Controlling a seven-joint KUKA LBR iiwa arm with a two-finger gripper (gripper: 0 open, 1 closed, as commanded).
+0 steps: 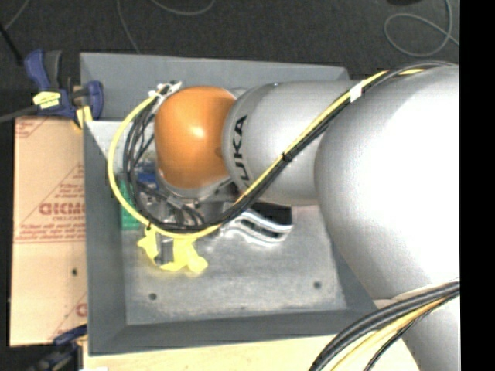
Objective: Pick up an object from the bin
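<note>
We see the pincer [165, 247] low in the grey bin's [255, 283] left part, right over a yellow crumpled thing [188, 264] on the floor, touching it or not we cannot tell, nor its opening, a green thing [126, 219] just beside

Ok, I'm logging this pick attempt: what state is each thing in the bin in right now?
Yellow thing: lying on the bin floor, left front, under the arm's end.
Green thing: by the left wall, half hidden.
Black-and-white thing: lying mid-bin, partly under the arm.
Arm: low in the bin's left part.
</note>
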